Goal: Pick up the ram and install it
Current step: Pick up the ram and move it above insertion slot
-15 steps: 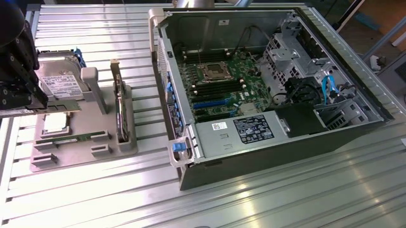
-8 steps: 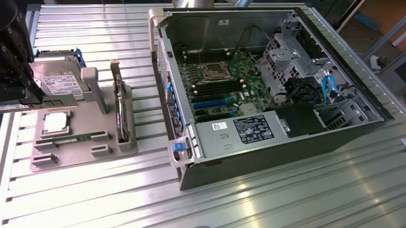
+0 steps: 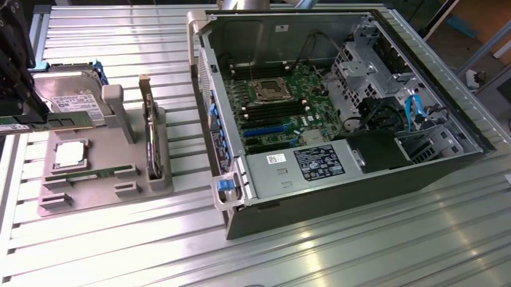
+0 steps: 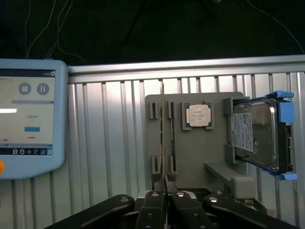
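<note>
Looks like pickup's done: the gripper [image 4: 165,193] is pinching the ram [image 3: 48,123] with the tray [image 3: 96,179] just below, and install calls for squaring it over the board slots [image 3: 276,111], well away.

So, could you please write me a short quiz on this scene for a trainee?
1. True or false: the ram sits in a slot inside the case.
2. How does the gripper stand to the ram? A) open beside it B) shut on it C) far from it
3. Which blue-tabbed part stands on the grey fixture?

Key:
1. False. The gripper holds it over the fixture, outside the case.
2. B
3. The hard drive
</note>
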Controlling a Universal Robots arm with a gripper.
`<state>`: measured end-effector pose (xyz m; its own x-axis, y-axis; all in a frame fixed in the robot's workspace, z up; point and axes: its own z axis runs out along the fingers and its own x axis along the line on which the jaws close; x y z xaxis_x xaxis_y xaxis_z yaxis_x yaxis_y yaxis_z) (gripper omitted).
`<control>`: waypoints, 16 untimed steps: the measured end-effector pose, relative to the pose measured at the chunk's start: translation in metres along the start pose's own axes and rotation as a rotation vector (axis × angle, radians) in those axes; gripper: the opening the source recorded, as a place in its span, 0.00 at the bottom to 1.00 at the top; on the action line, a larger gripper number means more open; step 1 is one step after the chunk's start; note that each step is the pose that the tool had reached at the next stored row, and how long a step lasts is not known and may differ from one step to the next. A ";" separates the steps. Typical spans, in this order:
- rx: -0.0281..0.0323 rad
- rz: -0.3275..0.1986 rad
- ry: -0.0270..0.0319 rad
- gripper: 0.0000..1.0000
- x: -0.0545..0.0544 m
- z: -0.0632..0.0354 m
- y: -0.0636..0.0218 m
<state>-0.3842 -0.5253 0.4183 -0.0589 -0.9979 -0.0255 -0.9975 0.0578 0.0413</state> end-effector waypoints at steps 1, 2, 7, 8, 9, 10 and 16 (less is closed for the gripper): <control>0.0000 0.000 -0.0001 0.12 0.000 0.0000 0.0000; 0.0000 0.000 0.0000 0.12 0.000 0.0000 0.0000; -0.0002 0.000 0.0002 0.12 0.000 -0.0003 -0.0018; 0.0000 0.000 0.0000 0.12 0.000 -0.0002 -0.0030; -0.0001 0.000 0.0000 0.12 0.000 -0.0003 -0.0052; 0.0000 0.000 0.0000 0.12 -0.001 -0.0004 -0.0088; -0.0005 0.000 0.0000 0.12 -0.002 -0.0011 -0.0271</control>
<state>-0.3571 -0.5253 0.4183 -0.0589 -0.9979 -0.0255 -0.9975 0.0578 0.0418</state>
